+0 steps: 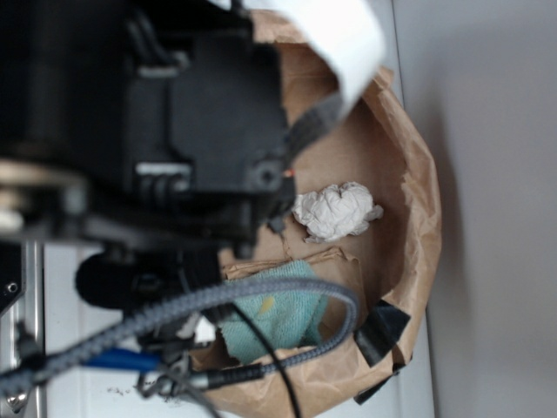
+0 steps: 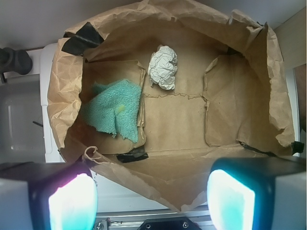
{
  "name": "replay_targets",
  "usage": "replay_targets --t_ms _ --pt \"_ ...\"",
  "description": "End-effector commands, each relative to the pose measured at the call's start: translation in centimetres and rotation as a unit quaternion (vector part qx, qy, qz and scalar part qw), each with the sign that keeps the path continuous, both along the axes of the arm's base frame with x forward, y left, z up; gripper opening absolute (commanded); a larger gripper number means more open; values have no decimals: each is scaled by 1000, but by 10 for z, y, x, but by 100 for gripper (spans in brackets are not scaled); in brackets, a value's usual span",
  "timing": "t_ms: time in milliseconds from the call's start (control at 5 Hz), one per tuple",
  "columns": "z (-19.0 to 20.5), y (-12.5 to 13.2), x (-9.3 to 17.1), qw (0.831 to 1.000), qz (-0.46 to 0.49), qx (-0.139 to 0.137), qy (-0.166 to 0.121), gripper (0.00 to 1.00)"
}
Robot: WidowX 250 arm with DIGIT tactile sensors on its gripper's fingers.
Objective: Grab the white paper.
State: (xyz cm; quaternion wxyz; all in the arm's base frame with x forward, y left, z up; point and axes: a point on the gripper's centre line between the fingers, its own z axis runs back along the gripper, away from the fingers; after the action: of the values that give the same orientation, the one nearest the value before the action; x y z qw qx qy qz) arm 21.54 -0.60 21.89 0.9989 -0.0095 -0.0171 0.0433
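White paper (image 2: 162, 66) crumpled, long axis toward bag's (image 2: 240, 120) far wall (wrist view), claw (image 2: 151, 201) spread, empty

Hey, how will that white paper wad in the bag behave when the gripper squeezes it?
The white paper is crumpled and lumpy, so it will probably crush and give. It looks light and may skid across the bag floor if nudged. Its wrinkles should give the open gripper purchase.

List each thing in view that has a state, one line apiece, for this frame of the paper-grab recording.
white paper: crumpled, loose on the bag floor, not held.
teal cloth: rumpled, lying on the bag floor, apart from the paper.
brown paper bag: open, walls spread, taped at several edges.
gripper: jaws wide apart, empty, above the bag's near edge.
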Motion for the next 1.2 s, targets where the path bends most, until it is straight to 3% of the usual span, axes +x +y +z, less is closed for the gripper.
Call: replay_targets --t_ms 0,200,400,600,1000 --pt "-34 11 35 999 -8 30 -32 100" --pt "-66 27 60 997 -10 59 -45 100" --pt "-96 43 88 998 -7 50 -32 100" --pt "-127 36 119 998 -12 54 -27 100" --pt "-127 36 119 998 -12 54 -27 100"
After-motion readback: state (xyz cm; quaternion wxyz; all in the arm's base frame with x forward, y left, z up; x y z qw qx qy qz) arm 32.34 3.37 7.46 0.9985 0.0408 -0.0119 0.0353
